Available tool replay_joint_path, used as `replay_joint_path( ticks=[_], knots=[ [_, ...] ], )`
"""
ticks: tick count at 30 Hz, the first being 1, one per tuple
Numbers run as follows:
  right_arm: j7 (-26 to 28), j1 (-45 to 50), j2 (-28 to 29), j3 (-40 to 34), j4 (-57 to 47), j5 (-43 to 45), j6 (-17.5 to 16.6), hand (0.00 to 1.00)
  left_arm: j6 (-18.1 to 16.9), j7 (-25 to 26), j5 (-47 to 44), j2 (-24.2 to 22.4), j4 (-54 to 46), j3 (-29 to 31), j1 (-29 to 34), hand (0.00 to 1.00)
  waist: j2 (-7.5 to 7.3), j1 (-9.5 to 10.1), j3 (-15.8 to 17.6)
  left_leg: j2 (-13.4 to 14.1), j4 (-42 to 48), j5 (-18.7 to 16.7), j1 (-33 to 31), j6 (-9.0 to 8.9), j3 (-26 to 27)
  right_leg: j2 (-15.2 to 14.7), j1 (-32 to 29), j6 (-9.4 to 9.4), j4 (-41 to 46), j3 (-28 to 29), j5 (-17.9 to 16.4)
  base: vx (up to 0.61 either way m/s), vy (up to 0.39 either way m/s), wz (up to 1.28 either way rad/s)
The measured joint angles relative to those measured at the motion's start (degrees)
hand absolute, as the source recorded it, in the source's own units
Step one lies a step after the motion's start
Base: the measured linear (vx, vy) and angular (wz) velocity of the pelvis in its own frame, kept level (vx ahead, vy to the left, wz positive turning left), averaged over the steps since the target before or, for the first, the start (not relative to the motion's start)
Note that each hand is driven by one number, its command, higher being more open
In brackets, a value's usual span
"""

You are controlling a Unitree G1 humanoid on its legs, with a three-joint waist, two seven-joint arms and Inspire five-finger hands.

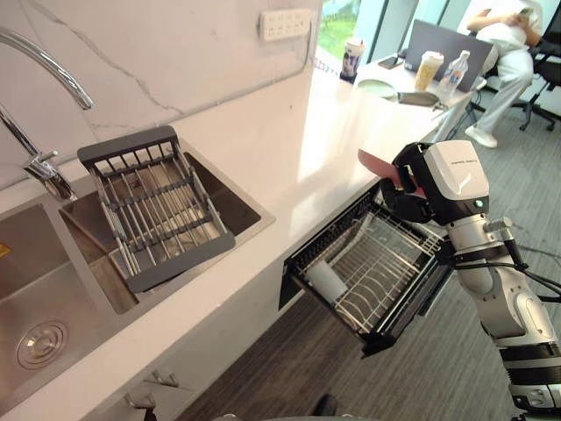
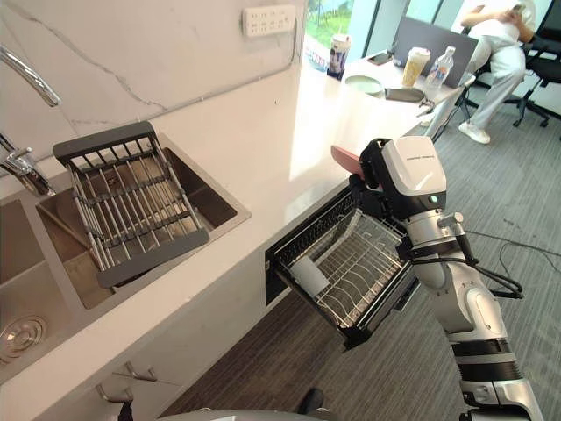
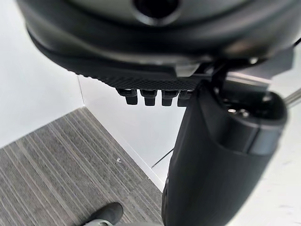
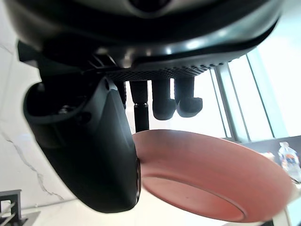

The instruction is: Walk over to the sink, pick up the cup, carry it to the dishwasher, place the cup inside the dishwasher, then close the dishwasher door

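Left hand (image 3: 211, 155) hangs above grey striped floor (image 3: 56, 179), near white panel (image 3: 136, 127).

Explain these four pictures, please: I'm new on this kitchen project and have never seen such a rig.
This is a two-legged humanoid robot with dark hands. The two wide pictures come from a stereo camera on its head, looking down at a white counter, a steel sink with a draining rack across it, and an open dishwasher drawer. A white cup lies in the drawer's wire basket. The two close pictures come from wrist cameras. The right hand, at the drawer, has its fingers and thumb closed on a reddish shallow dish, not a cup. The left hand hangs over the floor, holding nothing. At the counter's far end stand drink containers; a person sits beyond.
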Motion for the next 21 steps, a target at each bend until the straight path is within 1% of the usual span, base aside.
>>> replay_joint_path(
  ticks=[1, 3, 4, 6, 7, 9, 12, 16, 17, 18, 21],
  knots=[
    [-0.4, -0.3, 0.0, 0.0, 0.8, 0.0, 0.4, 0.0, -0.3, 0.0, 0.0, 0.0, 0.0, 0.0, -0.5, 1.0, 0.14, -0.07, 0.7, -0.1, 0.2, 0.0, -0.7, 0.19, 0.0, -0.2, -0.6, -0.1, 0.0, 0.1, 0.3, -0.17, 0.135, -0.03],
    [-2.4, -1.9, 0.0, 0.0, 3.4, 0.0, 2.5, 0.0, -1.0, 0.1, -0.2, 0.4, 0.0, -1.2, -2.1, 1.0, 0.94, -0.87, 3.4, -0.3, 1.2, 0.0, -3.5, 0.56, 0.1, -0.5, -3.1, -0.45, 0.0, 0.4, 1.2, -0.13, 0.099, -0.01],
    [-2.8, -2.2, 0.0, 0.0, 3.8, 0.0, 3.1, 0.0, -1.1, 0.1, -0.2, 0.4, 0.0, -1.2, -2.4, 1.0, 1.15, -1.1, 3.9, -0.3, 1.5, 0.0, -4.0, 0.62, 0.1, -0.6, -3.7, -0.53, 0.0, 0.5, 1.3, -0.1, 0.086, -0.03],
    [-4.7, -3.1, 0.0, 0.0, 5.1, 0.0, 5.4, 0.0, -1.5, 0.2, -1.0, 0.6, 0.0, -2.1, -3.9, 1.0, 1.99, -1.71, 6.2, -0.2, 2.4, 0.1, -5.8, 0.9, 0.2, -0.6, -5.3, -0.79, 0.1, 1.0, 1.8, -0.06, 0.074, -0.07],
    [-5.0, -3.2, 0.0, 0.0, 5.2, 0.1, 5.9, 0.0, -1.7, 0.2, -1.4, 0.6, 0.0, -2.3, -4.2, 1.0, 2.15, -1.84, 6.7, -0.1, 2.7, 0.1, -6.2, 0.91, 0.2, -0.6, -5.7, -0.86, 0.1, 1.1, 1.9, -0.04, 0.068, -0.09],
    [-6.0, -4.6, 0.0, 0.0, 5.7, 0.8, 7.1, 0.0, -1.8, 0.6, -3.1, 0.6, 0.0, -2.7, -6.1, 1.0, 2.54, -2.3, 9.2, 0.1, 3.9, 0.0, -7.7, 1.09, 0.0, -0.4, -6.9, -1.18, 0.1, 1.7, 2.3, -0.04, 0.069, -0.1],
    [-7.3, -6.8, 0.0, 0.0, 5.9, 1.6, 8.0, 0.0, -2.0, 0.9, -5.1, 1.0, -0.1, -4.5, -7.6, 1.0, 3.49, -2.96, 11.5, 0.2, 5.3, -0.2, -10.1, 1.41, 0.0, -0.6, -9.0, -1.41, 0.1, 2.2, 2.9, -0.05, 0.09, -0.05],
    [-7.4, -10.9, -0.5, 0.1, 7.7, 2.1, 8.6, 0.0, -2.3, 1.0, -7.3, 1.6, -0.5, -6.8, -10.2, 1.0, 4.67, -3.0, 14.7, 0.2, 7.1, -0.7, -13.1, 2.04, 0.0, -1.0, -11.5, -1.73, 0.1, 2.8, 3.9, -0.06, 0.112, -0.03],
    [-7.4, -11.4, -0.9, 0.2, 7.8, 2.5, 8.7, 0.0, -2.3, 0.9, -7.6, 1.6, -0.6, -6.9, -10.7, 1.0, 4.91, -2.96, 15.3, 0.2, 7.5, -0.8, -13.6, 2.14, -0.1, -1.1, -11.8, -1.78, 0.1, 2.8, 4.1, -0.07, 0.126, 0.03],
    [-7.3, -13.1, -2.1, 1.4, 8.8, 3.0, 8.7, 0.0, -2.6, 0.9, -8.4, 1.6, -0.9, -7.6, -11.7, 1.0, 5.38, -3.0, 16.7, 0.2, 8.1, -0.9, -14.8, 2.39, -0.1, -1.3, -12.7, -1.84, 0.2, 2.8, 4.5, -0.07, 0.132, 0.02],
    [-7.3, -16.9, -4.1, 3.9, 11.5, 4.0, 8.8, 0.0, -2.7, 0.7, -9.5, 1.7, -1.9, -8.9, -13.3, 1.0, 6.38, -3.01, 18.7, 0.1, 9.2, -1.0, -17.2, 2.87, -0.3, -1.7, -14.7, -1.98, 0.2, 2.9, 5.2, -0.06, 0.128, 0.04]
  ],
)
